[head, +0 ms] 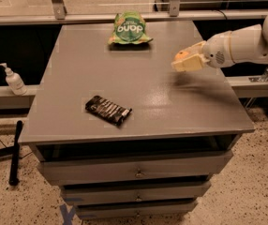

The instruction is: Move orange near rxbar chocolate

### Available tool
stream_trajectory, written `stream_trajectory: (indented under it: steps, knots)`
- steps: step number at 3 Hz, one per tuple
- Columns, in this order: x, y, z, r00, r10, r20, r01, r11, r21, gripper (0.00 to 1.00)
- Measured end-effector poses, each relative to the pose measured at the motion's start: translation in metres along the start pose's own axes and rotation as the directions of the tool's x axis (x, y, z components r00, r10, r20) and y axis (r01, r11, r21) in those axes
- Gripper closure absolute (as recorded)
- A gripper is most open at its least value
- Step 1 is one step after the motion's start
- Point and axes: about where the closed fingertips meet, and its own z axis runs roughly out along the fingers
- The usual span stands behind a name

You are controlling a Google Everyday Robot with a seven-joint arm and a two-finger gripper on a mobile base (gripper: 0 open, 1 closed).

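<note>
The orange (182, 56) shows as a small orange patch between the cream fingers of my gripper (186, 61), which is shut on it and holds it above the right side of the grey table (138, 74). Most of the fruit is hidden by the fingers. The rxbar chocolate (108, 110), a flat black wrapper with white lettering, lies on the table near its front left, well to the left and in front of the gripper. My white arm reaches in from the right edge of the view.
A green crinkly snack bag (129, 29) lies at the back middle of the table. Drawers sit below the tabletop. A white pump bottle (13, 80) stands on a ledge to the left. A black pole (15, 151) lies on the floor at left.
</note>
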Motion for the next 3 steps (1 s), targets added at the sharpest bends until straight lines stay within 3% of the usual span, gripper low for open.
stream_trajectory:
  steps: [1, 2, 3]
  knots:
    - [-0.006, 0.026, 0.009, 0.998, -0.019, 0.054, 0.023, 0.9981, -0.057, 1.0]
    - [-0.017, 0.094, 0.028, 0.985, -0.034, 0.171, 0.067, 0.9794, -0.191, 1.0]
    - [-0.021, 0.154, 0.045, 0.969, -0.037, 0.242, 0.112, 0.9474, -0.3, 1.0]
